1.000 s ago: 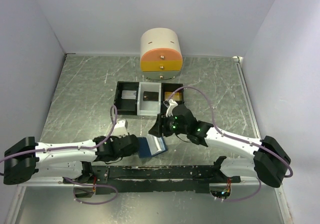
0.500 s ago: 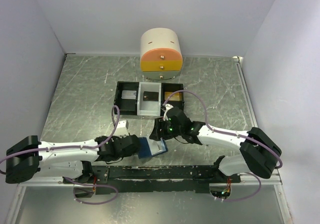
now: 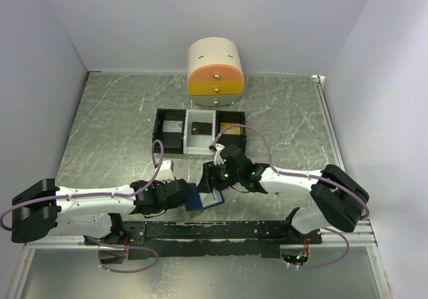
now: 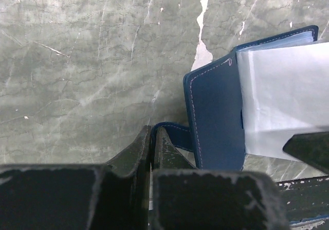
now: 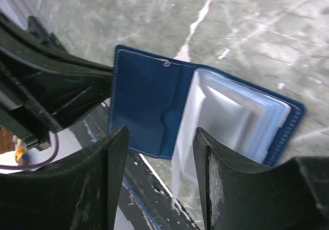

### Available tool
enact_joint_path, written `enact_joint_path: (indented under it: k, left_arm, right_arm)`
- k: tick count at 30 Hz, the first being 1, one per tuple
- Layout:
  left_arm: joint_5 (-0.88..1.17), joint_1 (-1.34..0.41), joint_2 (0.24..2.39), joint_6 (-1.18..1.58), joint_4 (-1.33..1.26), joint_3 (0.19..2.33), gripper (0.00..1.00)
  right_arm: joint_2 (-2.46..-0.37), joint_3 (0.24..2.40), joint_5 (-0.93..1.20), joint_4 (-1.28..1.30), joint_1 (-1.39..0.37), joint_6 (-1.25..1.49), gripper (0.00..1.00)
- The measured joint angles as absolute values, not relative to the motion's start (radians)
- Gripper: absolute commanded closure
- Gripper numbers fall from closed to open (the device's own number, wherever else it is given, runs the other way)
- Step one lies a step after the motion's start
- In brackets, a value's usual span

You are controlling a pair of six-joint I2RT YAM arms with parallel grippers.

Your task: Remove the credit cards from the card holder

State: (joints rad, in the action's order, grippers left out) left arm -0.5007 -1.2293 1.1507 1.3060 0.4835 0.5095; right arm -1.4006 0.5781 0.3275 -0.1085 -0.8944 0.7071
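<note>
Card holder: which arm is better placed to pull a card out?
Probably right: the right gripper hangs open over the card holder; the left gripper is shut on its strap, pinning it.

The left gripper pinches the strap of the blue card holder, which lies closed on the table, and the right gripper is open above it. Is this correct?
No. The card holder is not closed: it lies open, clear sleeves showing, as the right wrist view shows. The left gripper does pinch its strap, and the right gripper is open above it.
</note>
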Motion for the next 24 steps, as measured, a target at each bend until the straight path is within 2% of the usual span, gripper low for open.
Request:
enact_joint_path:
  k: [5, 11, 16, 24]
  left_arm:
    - [-0.501, -1.229, 1.151, 1.306, 0.48, 0.509, 0.93]
    - [-0.501, -1.229, 1.146, 1.308, 0.49, 0.509, 0.93]
    - [-0.501, -1.229, 1.111, 1.308, 0.493, 0.506, 0.93]
    - [-0.494, -1.229, 1.098, 1.307, 0.484, 0.495, 0.93]
  right_arm:
    - [-1.443, 0.58, 0.416, -0.172, -0.899, 0.716, 0.43]
    - [-1.334, 0.587, 0.237, -0.032, -0.902, 0.686, 0.29]
    - [-1.266, 0.607, 0.135, 0.027, -0.898, 0.661, 0.29]
    - [-1.383, 0.6, 0.212, -0.041, -0.898, 0.68, 0.3]
